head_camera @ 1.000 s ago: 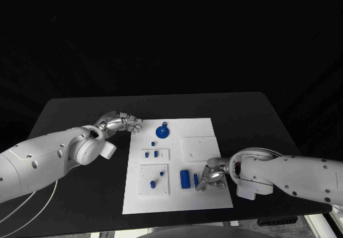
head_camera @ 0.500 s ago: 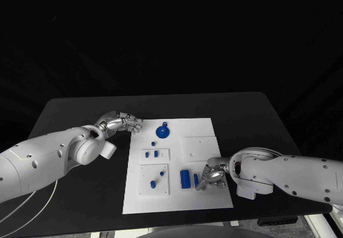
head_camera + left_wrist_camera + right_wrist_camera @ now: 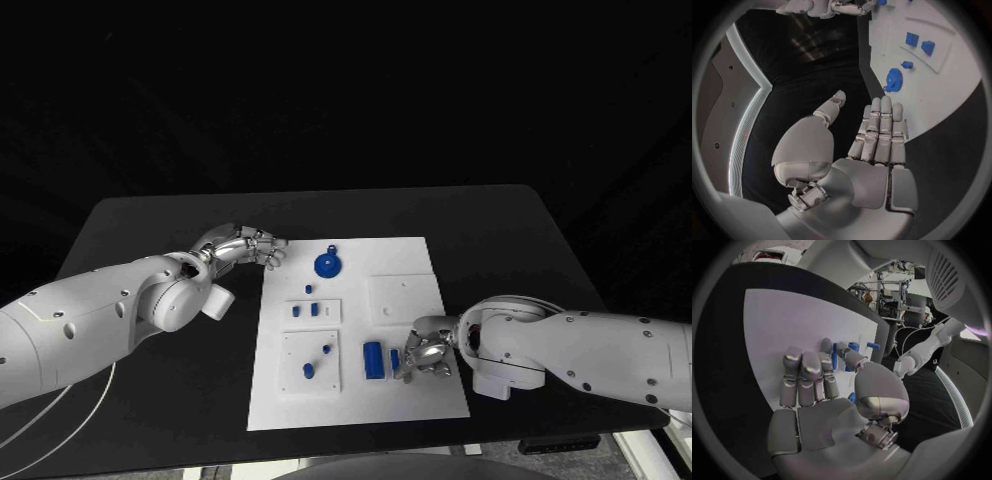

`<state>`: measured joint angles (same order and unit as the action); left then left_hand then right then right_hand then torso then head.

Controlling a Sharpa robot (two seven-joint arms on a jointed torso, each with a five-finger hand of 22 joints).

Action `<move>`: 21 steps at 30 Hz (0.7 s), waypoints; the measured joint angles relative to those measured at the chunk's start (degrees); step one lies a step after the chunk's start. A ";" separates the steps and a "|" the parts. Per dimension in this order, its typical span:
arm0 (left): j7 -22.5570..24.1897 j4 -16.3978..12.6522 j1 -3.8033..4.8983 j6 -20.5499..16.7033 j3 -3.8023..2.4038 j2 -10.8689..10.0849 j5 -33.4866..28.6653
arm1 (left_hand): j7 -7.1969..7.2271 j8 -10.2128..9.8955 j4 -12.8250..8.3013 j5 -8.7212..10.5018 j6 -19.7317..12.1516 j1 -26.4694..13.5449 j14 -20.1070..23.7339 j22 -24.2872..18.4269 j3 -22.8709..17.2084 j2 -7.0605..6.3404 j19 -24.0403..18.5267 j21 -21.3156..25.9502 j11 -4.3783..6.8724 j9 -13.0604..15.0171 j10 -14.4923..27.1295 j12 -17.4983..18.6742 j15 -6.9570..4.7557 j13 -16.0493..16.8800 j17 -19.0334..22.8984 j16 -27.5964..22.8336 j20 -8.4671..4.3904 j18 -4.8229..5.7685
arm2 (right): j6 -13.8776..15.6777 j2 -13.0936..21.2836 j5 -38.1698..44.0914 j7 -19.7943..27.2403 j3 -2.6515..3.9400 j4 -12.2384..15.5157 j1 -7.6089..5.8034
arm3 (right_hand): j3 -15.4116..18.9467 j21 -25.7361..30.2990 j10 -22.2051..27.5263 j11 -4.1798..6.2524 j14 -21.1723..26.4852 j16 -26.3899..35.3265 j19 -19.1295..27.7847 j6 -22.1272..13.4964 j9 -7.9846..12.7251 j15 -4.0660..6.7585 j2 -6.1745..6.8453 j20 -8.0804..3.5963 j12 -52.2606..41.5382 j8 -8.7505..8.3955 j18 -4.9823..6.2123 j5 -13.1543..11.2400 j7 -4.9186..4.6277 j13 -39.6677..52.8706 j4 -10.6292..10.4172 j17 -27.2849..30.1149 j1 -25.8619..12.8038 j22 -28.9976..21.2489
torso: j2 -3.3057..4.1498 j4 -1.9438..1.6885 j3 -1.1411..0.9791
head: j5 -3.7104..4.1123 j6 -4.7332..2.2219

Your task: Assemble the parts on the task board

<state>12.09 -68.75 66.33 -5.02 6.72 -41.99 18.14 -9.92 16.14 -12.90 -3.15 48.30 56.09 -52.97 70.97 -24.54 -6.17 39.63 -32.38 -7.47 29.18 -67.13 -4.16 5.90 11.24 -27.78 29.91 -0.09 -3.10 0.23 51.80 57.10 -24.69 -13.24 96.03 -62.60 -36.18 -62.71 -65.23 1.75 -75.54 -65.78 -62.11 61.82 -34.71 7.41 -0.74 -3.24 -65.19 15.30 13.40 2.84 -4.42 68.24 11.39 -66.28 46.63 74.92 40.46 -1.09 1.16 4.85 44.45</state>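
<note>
Black table w/ the white task board at centre, blue parts on it: round gear piece at 12 o'clock, upright blue block towards 6. My right hand sits on the board's 4 o'clock side just beside that block, fingers together & nothing visibly gripped, tho can't tell if fingertips touch the thin blue bar. My left hand hovers off the board at its 10 o'clock corner, fingers straight, holding nothing.

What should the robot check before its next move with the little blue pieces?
1. Right hand over the task board, beside the thin blue bar: ok.
2. Right hand holding a piece: cannot tell.
3. Left hand holds nothing, fingers straight: ok.
4. Left hand off the board, near the round blue part: ok.
5. Board flat on the black table: ok.
6. All pieces assembled: not ok, several lie loose.
</note>
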 measured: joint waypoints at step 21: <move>-0.01 -0.04 0.00 -0.01 0.01 0.03 0.13 | 0.00 0.00 0.00 0.00 0.00 0.00 0.00 0.04 0.00 0.00 0.00 0.23 0.00 0.00 0.00 0.00 0.00 0.00 -0.10 0.00 0.00 0.06 | 0.63 1.40 -3.99 2.33 0.15 -1.56 -0.06 | 12.68 0.37 2.34 -1.09 0.82 0.39 1.26 -2.11 0.15 -0.78 9.51 -0.24 0.69 -2.22 0.33 3.80 1.18 -0.37 5.31 -0.10 -4.22 -0.02 | -0.04 0.00 0.01 | 0.05 -0.70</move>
<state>12.08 -68.79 66.33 -5.02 6.73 -41.96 18.27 -9.92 16.14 -12.90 -3.15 48.30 56.09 -52.97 71.01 -24.54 -6.17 39.63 -32.15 -7.47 29.18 -67.13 -4.16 5.90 11.25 -27.88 29.91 -0.09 -3.03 0.87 53.20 53.11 -22.36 -13.09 94.47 -62.66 -23.49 -62.34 -62.90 0.66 -74.72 -65.39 -60.85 59.71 -34.57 6.63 8.77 -3.48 -64.50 13.09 13.73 6.64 -3.25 67.87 16.70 -66.38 42.41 74.91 40.42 -1.09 1.17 4.90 43.74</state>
